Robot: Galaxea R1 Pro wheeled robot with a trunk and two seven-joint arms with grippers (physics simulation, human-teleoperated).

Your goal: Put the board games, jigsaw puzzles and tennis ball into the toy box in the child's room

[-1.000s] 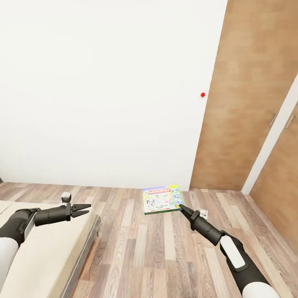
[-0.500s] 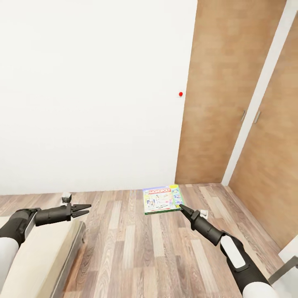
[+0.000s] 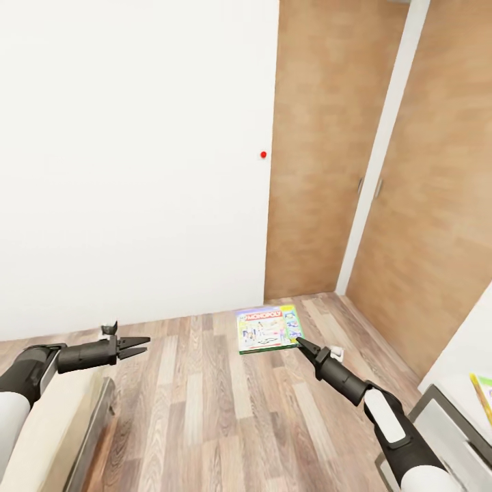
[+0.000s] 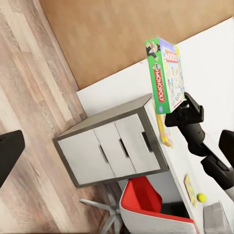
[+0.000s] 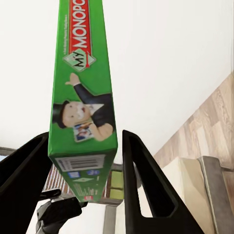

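Head view: right end effector [image 3: 299, 341] clamped on the board game [image 3: 268, 329], carried in the air over wood floor [image 3: 205, 410], wardrobe doors [image 3: 424, 205] ahead. Left end effector [image 3: 140, 344] spread apart, carrying nothing, above bed [image 3: 41, 437] edge. White counter [image 3: 471, 355] entering at right edge with a flat toy [image 3: 484, 396] on it. Left wrist view: tennis ball [image 4: 201, 197] on counter. Judging progress: game in transit, toy box partly in view, most toys left.

White wall [image 3: 130, 157], wooden doors [image 3: 321, 137], plank floor [image 3: 205, 403].
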